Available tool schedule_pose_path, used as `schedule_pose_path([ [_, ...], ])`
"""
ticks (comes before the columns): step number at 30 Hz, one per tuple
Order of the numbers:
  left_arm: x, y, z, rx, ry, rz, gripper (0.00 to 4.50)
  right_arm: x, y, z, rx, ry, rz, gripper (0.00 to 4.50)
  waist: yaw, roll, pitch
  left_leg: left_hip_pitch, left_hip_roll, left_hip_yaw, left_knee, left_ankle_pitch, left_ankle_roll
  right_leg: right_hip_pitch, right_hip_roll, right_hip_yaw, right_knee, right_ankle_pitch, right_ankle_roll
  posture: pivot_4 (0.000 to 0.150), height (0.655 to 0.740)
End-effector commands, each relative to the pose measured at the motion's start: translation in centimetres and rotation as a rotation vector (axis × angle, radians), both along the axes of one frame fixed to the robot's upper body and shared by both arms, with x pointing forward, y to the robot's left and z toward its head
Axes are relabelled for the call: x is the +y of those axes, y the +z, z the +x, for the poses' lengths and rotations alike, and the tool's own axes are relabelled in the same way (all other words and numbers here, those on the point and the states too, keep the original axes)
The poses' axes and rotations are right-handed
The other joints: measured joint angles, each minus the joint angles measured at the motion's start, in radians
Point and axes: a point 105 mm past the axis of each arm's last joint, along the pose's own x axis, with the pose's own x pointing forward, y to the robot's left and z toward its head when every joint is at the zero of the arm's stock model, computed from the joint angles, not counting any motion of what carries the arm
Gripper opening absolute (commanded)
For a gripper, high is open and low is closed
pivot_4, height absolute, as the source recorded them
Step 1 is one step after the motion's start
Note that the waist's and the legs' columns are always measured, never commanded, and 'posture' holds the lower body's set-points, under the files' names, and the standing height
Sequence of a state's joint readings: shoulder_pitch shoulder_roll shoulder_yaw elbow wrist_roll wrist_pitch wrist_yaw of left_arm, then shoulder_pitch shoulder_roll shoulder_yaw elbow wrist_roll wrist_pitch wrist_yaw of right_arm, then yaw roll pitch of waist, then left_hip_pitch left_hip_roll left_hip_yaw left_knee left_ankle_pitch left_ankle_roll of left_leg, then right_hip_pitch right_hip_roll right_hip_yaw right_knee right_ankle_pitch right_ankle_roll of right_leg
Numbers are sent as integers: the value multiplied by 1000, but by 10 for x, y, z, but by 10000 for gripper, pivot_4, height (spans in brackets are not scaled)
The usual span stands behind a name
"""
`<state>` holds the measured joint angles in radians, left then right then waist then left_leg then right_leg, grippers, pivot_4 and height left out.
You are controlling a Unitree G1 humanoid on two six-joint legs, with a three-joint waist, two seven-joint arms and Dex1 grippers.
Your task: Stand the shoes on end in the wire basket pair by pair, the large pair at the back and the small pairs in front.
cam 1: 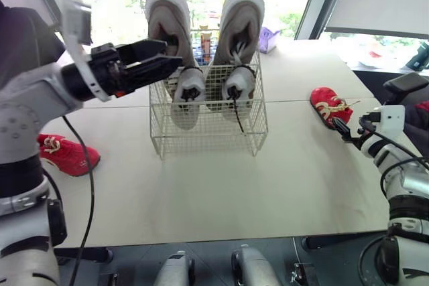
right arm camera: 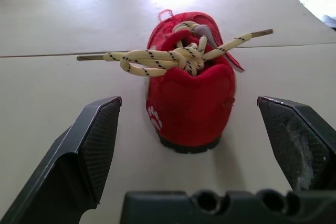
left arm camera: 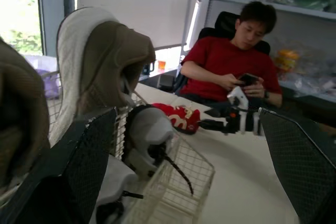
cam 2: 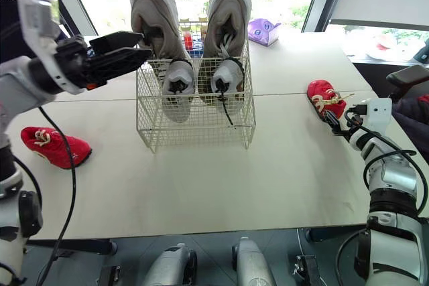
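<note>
A wire basket (cam 1: 208,128) stands mid-table. A large grey pair (cam 1: 164,21) stands on end at its back, toes down, with a small white pair (cam 1: 187,93) upright in front. One small red shoe (cam 1: 330,106) lies on the table at the right, and its mate (cam 1: 67,154) lies at the left edge. My right gripper (right arm camera: 189,103) is open, low on the table, with its fingers either side of the red shoe's (right arm camera: 189,98) heel but apart from it. Raised by the basket's upper left corner, my left gripper (cam 1: 169,58) is open and holds nothing.
A purple box (cam 1: 269,37) sits at the table's back beside the basket. In the left wrist view a person (left arm camera: 231,61) in a red shirt sits beyond the table's right side, holding a phone. A dark chair (cam 1: 405,84) stands off the right edge.
</note>
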<state>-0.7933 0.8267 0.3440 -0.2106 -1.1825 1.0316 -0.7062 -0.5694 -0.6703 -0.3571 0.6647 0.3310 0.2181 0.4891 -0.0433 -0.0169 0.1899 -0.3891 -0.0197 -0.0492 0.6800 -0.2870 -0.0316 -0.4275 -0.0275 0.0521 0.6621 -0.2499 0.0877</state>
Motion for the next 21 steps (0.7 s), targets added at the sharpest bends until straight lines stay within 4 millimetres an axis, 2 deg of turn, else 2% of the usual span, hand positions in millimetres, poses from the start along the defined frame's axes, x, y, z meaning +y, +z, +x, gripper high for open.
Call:
schedule_pose_path([
  [1, 2, 4, -20, -3, -29, 9, 44515, -4, 12, 5, -48, -5, -16, 45000, 0, 0, 0, 0, 0, 0, 0, 0, 0, 0, 0, 0, 0, 0, 0, 1500, 7400],
  [3, 5, 1, -25, 11, -24, 17, 44515, -6, 12, 8, -49, -15, -4, 45000, -1, 0, 0, 0, 0, -1, 0, 0, 0, 0, 0, 0, 0, 0, 0, 1500, 7400],
  [6, 8, -10, -44, 66, -81, 58, 44515, -7, 6, 16, -24, -20, 5, 45000, -5, 0, 0, 0, 0, -1, 0, 0, 0, 0, 0, 0, 0, 0, 0, 1500, 7400],
  [10, 8, -29, -58, 130, -112, 143, 44515, -1, 5, 26, -3, -11, 7, 45000, -7, 1, 0, 0, 0, 0, -1, 0, 0, 0, 0, 0, 0, 0, 0, 1500, 7400],
  [20, 0, -54, -58, 160, -93, 201, 44515, 9, -1, 39, 57, -31, -7, 45000, -3, 1, 0, 0, 0, 0, -1, 0, 0, 0, 0, 0, -1, 0, 0, 1500, 7400],
  [21, 0, -54, -57, 157, -90, 203, 44912, 8, -4, 39, 76, -48, -25, 42449, -3, 1, 0, 0, 0, 0, -1, 0, 0, 0, 0, 0, -1, 0, 0, 1500, 7400],
])
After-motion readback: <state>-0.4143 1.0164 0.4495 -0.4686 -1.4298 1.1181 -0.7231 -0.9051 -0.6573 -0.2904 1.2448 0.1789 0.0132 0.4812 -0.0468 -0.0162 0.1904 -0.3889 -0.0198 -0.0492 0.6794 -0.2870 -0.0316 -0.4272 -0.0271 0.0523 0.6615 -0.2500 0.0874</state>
